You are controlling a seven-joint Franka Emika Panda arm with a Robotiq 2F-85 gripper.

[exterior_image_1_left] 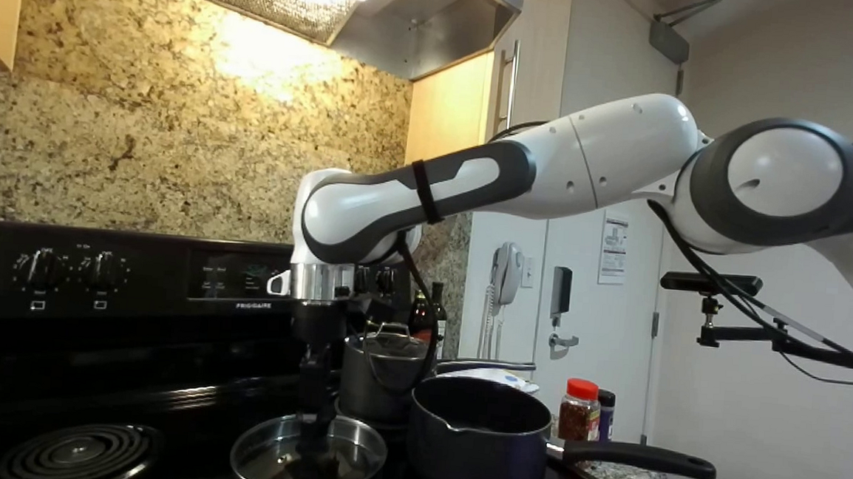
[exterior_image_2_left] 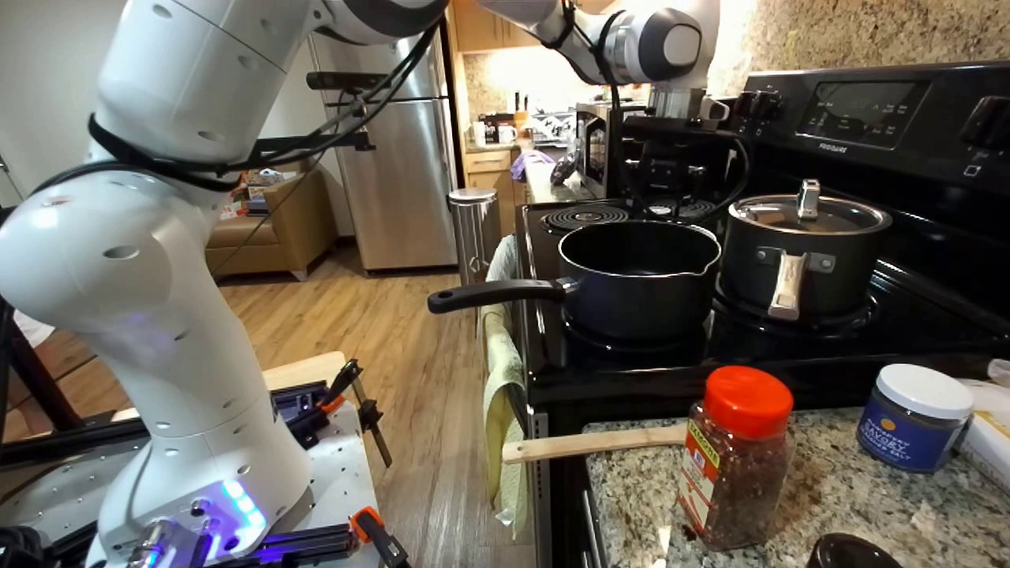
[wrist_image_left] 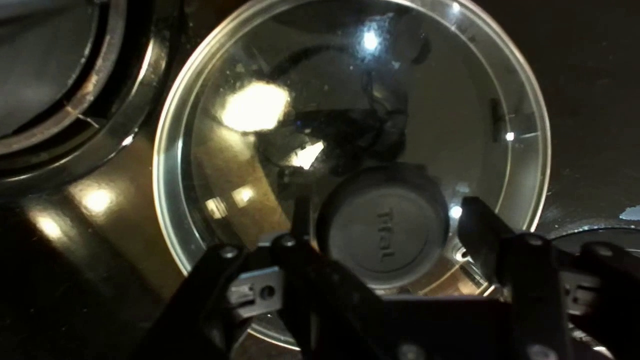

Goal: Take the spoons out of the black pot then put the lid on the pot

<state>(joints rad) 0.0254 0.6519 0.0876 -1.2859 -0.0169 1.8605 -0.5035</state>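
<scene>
The glass lid [wrist_image_left: 445,115] with a steel rim lies on the stove left of the black pot in an exterior view [exterior_image_1_left: 254,455]. Its dark round knob [wrist_image_left: 385,250] faces up. My gripper [wrist_image_left: 382,215] points down over the lid, one finger on each side of the knob, with narrow gaps showing; it is open. The black pot [exterior_image_1_left: 479,461] stands on a burner and also shows in an exterior view [exterior_image_2_left: 643,304]; no spoons stick out of it. One wooden spoon handle [exterior_image_2_left: 592,443] lies on the counter, its far end hidden behind a jar. A second spoon is not visible.
The lidded grey pot [exterior_image_2_left: 797,264] stands beside the black pot. The black pot's handle [exterior_image_2_left: 497,294] juts past the stove's front. A red-capped jar [exterior_image_2_left: 742,457] and a white-capped jar [exterior_image_2_left: 915,418] stand on the granite counter. The range hood [exterior_image_1_left: 425,25] is above.
</scene>
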